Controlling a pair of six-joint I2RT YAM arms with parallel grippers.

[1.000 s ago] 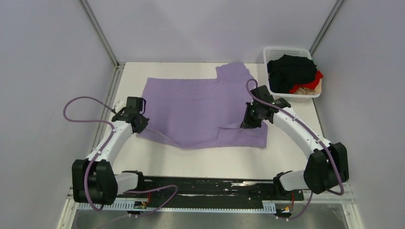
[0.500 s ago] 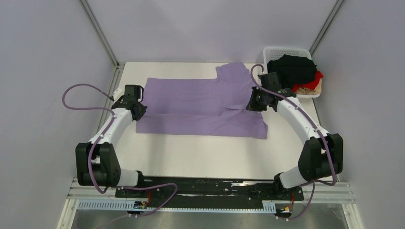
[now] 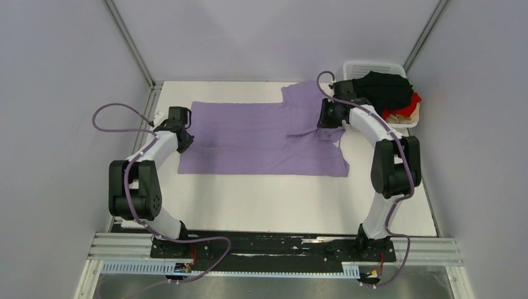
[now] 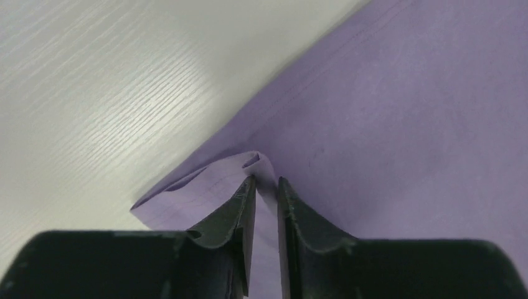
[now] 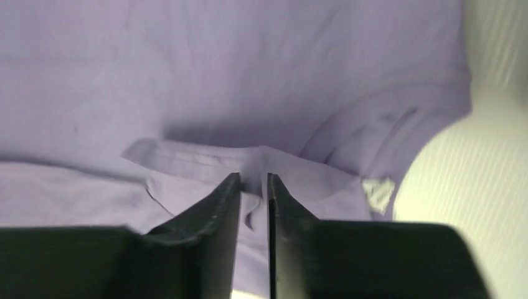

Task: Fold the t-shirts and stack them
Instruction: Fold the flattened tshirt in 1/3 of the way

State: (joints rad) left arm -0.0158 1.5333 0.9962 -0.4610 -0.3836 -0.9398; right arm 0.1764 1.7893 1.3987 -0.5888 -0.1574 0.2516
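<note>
The light purple t-shirt (image 3: 261, 137) lies spread on the white table, its near half folded over toward the back. My left gripper (image 3: 182, 138) is opening at the shirt's left edge; the left wrist view shows a fold of purple cloth (image 4: 264, 171) between its fingers. My right gripper (image 3: 325, 121) is opening at the shirt's right side near the sleeve; in the right wrist view a fold (image 5: 254, 180) is between the fingers, with the white label (image 5: 378, 193) beside it. Black, red and beige shirts (image 3: 383, 93) are piled in the basket.
A white lattice basket (image 3: 367, 65) stands at the table's back right corner, close behind my right arm. Bare white table (image 3: 274, 205) stretches in front of the shirt. Grey walls and metal rails enclose the table at the back and sides.
Both grippers have moved away from me toward the back, carrying the shirt's near edge over itself. The shirt now lies flatter and narrower front to back.
</note>
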